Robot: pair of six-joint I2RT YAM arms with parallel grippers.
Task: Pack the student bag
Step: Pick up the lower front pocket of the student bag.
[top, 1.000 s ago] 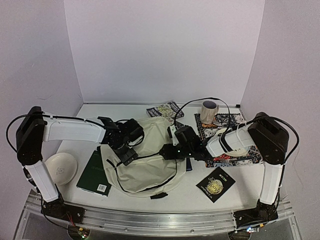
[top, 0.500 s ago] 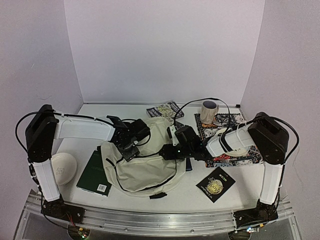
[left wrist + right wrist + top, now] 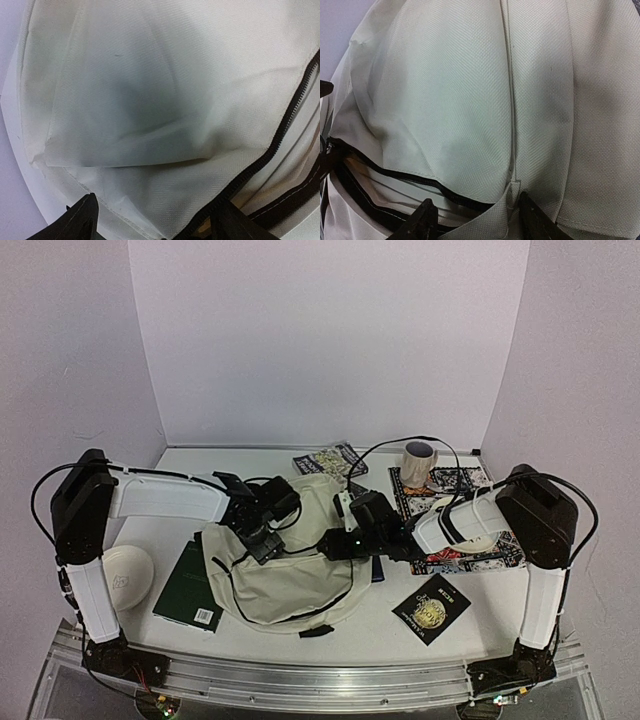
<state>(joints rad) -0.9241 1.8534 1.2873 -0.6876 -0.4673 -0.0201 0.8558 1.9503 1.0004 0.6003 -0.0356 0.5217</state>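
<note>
The cream student bag [image 3: 290, 575] lies in the middle of the table with a black zipper line along its opening. My left gripper [image 3: 262, 530] is at the bag's upper left edge. In the left wrist view its two black fingertips [image 3: 80, 222] stand wide apart, with the bag's flap [image 3: 150, 125] and zipper edge [image 3: 280, 135] between them. My right gripper [image 3: 330, 543] is at the bag's right side. Its fingers [image 3: 422, 220] stand apart around a fold of bag cloth [image 3: 510, 195], beside the zipper [image 3: 395, 172].
A green book [image 3: 190, 585] lies left of the bag, and a white bowl [image 3: 125, 575] further left. A dark blue book [image 3: 376, 568] pokes out under the bag's right edge. A black book with a gold emblem [image 3: 430, 608] lies front right. A mug [image 3: 418, 462] stands on the patterned mat [image 3: 470, 540].
My left gripper has moved back and to the right over the bag. The bag's left edge lies about where it was. The right arm has not moved.
</note>
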